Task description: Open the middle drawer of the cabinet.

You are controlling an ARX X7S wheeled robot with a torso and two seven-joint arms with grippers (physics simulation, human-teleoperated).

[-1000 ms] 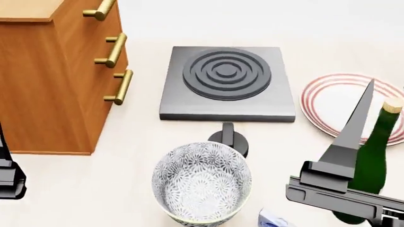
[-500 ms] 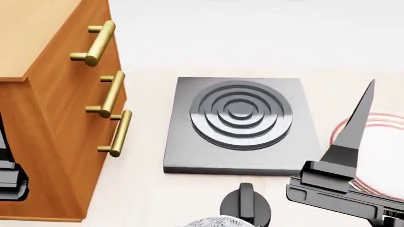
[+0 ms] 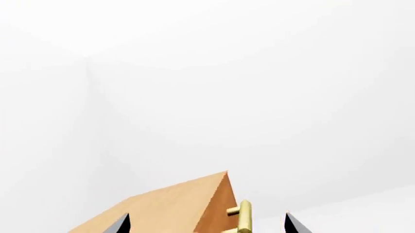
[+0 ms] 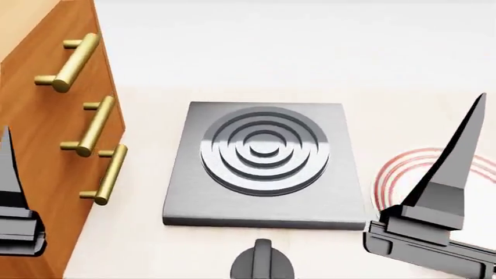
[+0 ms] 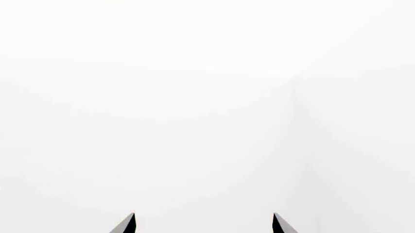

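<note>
The reddish-brown cabinet [image 4: 31, 93] stands at the left of the head view with three brass bar handles stacked on its front. The middle drawer [image 4: 56, 119] carries the middle handle [image 4: 90, 127], and its front looks flush with the others. My left gripper [image 3: 206, 226] is open and empty, and its fingers [image 4: 9, 174] show at the head view's left edge, in front of the cabinet and apart from it. The left wrist view shows the cabinet's top corner [image 3: 175, 204] and one brass handle [image 3: 244, 217]. My right gripper [image 5: 204, 225] is open and empty, with its fingers [image 4: 453, 168] at the right.
A grey square stove plate [image 4: 263, 163] with raised rings lies right of the cabinet. A dark knob [image 4: 262, 264] sits in front of it. A white plate with red rings [image 4: 399, 174] lies partly behind my right arm. The right wrist view shows only white.
The head view has shifted away from the cabinet, which now shows less at the left. The bowl and the green bottle have left the view. Both gripper fingers stand higher in the picture.
</note>
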